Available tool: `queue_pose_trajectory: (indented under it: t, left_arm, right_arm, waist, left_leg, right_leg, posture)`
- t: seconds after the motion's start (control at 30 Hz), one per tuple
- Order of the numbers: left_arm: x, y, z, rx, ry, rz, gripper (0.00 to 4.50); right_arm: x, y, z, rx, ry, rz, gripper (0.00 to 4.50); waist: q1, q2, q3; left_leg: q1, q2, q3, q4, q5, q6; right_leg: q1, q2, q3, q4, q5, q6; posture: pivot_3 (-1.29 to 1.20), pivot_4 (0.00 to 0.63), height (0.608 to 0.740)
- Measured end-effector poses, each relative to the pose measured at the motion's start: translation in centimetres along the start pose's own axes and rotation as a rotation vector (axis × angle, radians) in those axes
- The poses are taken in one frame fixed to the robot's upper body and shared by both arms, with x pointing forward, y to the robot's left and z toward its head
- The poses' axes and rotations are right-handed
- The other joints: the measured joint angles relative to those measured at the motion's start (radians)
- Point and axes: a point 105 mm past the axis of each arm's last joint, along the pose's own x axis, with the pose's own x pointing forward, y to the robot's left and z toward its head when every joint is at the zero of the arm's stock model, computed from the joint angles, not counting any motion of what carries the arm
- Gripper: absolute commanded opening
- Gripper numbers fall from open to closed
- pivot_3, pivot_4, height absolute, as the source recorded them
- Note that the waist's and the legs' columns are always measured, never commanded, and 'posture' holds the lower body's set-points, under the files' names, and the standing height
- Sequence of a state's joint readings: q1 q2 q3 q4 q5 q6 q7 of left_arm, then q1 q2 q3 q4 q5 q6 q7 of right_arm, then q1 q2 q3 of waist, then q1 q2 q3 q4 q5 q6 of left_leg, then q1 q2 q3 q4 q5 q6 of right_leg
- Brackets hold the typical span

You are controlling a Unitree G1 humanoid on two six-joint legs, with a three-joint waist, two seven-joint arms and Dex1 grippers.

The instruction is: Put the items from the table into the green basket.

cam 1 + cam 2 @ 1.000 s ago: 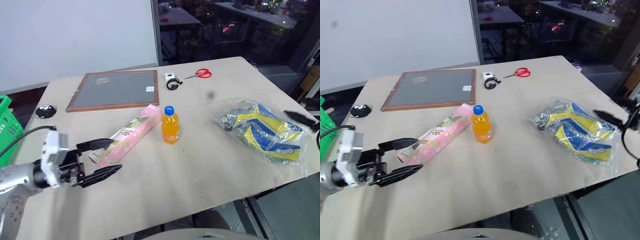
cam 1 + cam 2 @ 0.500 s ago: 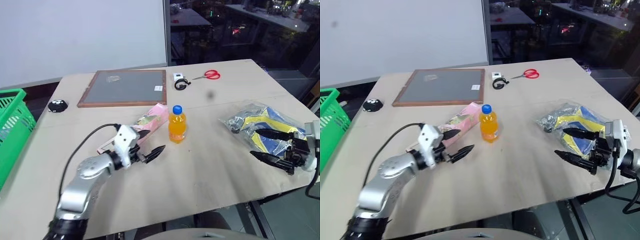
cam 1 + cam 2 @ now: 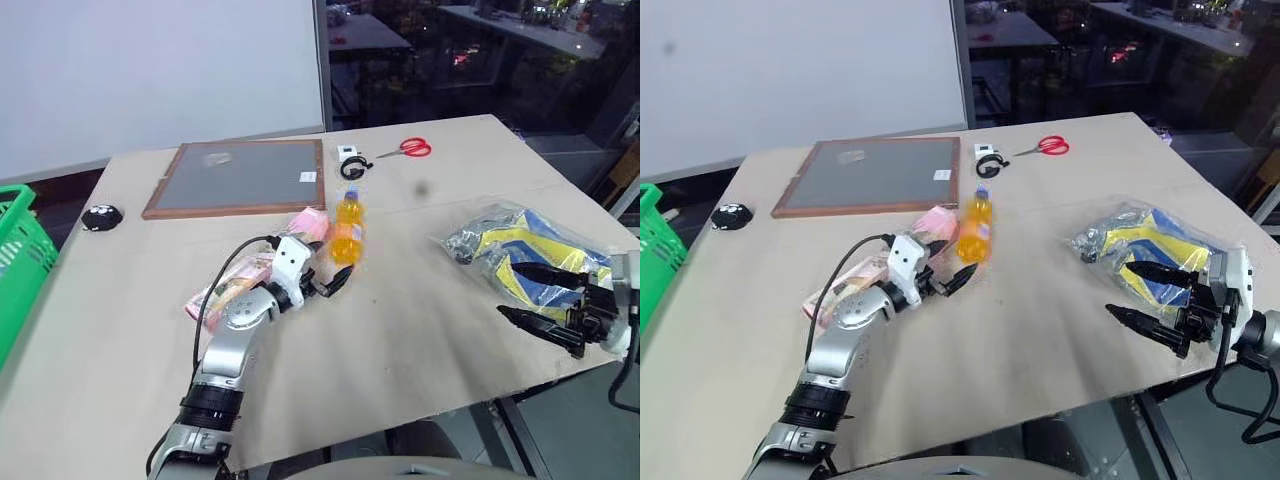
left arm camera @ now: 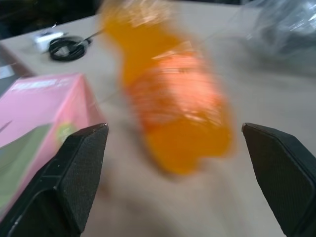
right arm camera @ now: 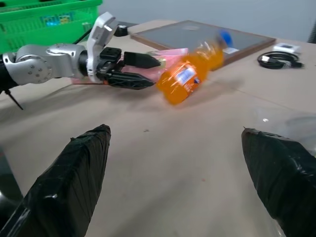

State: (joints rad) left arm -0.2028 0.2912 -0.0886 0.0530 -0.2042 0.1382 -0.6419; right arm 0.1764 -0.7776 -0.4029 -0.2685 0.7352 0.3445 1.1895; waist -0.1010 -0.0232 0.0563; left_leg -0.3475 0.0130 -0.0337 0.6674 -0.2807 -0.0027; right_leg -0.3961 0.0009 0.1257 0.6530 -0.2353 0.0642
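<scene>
The left gripper (image 3: 335, 281), fingers spread wide and grasping nothing, is reaching level across the worktop (image 3: 400, 340) toward the orange-drink bottle (image 3: 347, 229), which is tilting away from it in the right wrist view, its base lifted, just beside the end of the pink carton (image 3: 255, 277). The bottle appears to be tipping, so the grasp would go best if the fingers straddle its belly squarely before squeezing, with no further push, and the carton's end stays outside the near finger. The right gripper (image 3: 1157, 300) is hanging released at the near edge of the clear bag of packets (image 3: 1150, 252), not gripping it. The green basket (image 3: 22, 262) is standing off the worktop's left side, cut off by the frame, so its inside cannot be judged. Blur is smearing the bottle's cap and label, and whether a fingertip is touching the bottle cannot be told. The arm is covering part of the carton.
</scene>
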Motion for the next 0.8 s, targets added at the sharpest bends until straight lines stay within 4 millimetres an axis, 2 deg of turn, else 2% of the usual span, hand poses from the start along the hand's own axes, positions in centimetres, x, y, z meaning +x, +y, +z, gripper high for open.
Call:
queue_pose_trajectory:
  t: [0.13, 0.37, 0.5, 0.8]
  left_arm:
    - [0.9, -0.2, 0.9, -0.015, -0.031, -0.061, 4.5]
    - [2.9, 0.8, 0.6, -0.014, 0.0, 0.004, 4.5]
    - [3.5, 1.8, -0.7, 0.028, 0.072, 0.134, 4.5]
    - [4.8, 1.6, -1.4, 0.068, 0.089, 0.331, 4.5]
  right_arm:
    - [0.0, 0.0, -0.1, 0.002, -0.005, -0.008, 4.47]
    - [0.1, -0.1, 0.0, -0.012, -0.014, -0.021, 4.47]
    - [0.1, -0.1, 0.0, -0.021, -0.016, -0.024, 4.47]
    - [0.2, -0.3, 0.0, -0.029, -0.031, -0.032, 4.47]
  waist:
    - [-0.015, 0.0, 0.0]
    - [-0.035, 0.0, 0.0]
    - [-0.05, 0.0, 0.0]
    - [-0.05, 0.0, 0.0]
  left_leg:
    - [0.0, 0.0, 0.0, 0.0, 0.0, 0.0]
    - [-0.001, -0.001, -0.001, 0.0, 0.0, 0.0]
    - [-0.003, -0.001, -0.002, 0.0, 0.0, 0.0]
    - [-0.01, -0.002, -0.004, 0.0, 0.0, 0.001]
  right_leg:
    - [0.0, 0.0, 0.0, 0.0, 0.0, 0.001]
    - [0.0, 0.0, 0.0, -0.002, 0.002, 0.004]
    - [0.0, 0.0, 0.0, -0.005, 0.004, 0.008]
    - [0.0, -0.001, 0.0, -0.01, 0.006, 0.01]
  posture:
    - [-0.14, 0.0, 0.74]
    - [-0.15, 0.0, 0.74]
    - [-0.15, 0.0, 0.74]
    - [-0.15, 0.0, 0.74]
